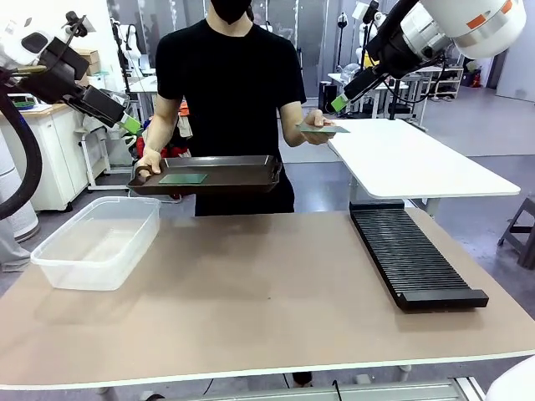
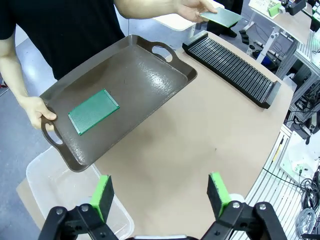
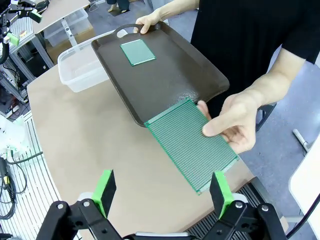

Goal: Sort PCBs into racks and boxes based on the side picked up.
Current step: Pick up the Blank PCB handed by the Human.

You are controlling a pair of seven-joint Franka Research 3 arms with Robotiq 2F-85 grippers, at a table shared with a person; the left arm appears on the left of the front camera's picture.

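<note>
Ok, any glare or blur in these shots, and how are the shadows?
Left wrist view: a pale sheen on the tray, everything sharp. Right wrist view: a small bright patch on the tray beside the held board, whose hole grid reads crisply. Front view: even room light, only a soft shadow under the tub, no blur.

Hung raised on both sides: left arm (image 1: 25, 42) angled down toward the centre, right arm (image 1: 460, 17) reaching in from high. Stood wide open at left gripper (image 2: 160, 192) and right gripper (image 3: 162, 192), fingers (image 2: 102, 195) spread, holding nothing.
</note>
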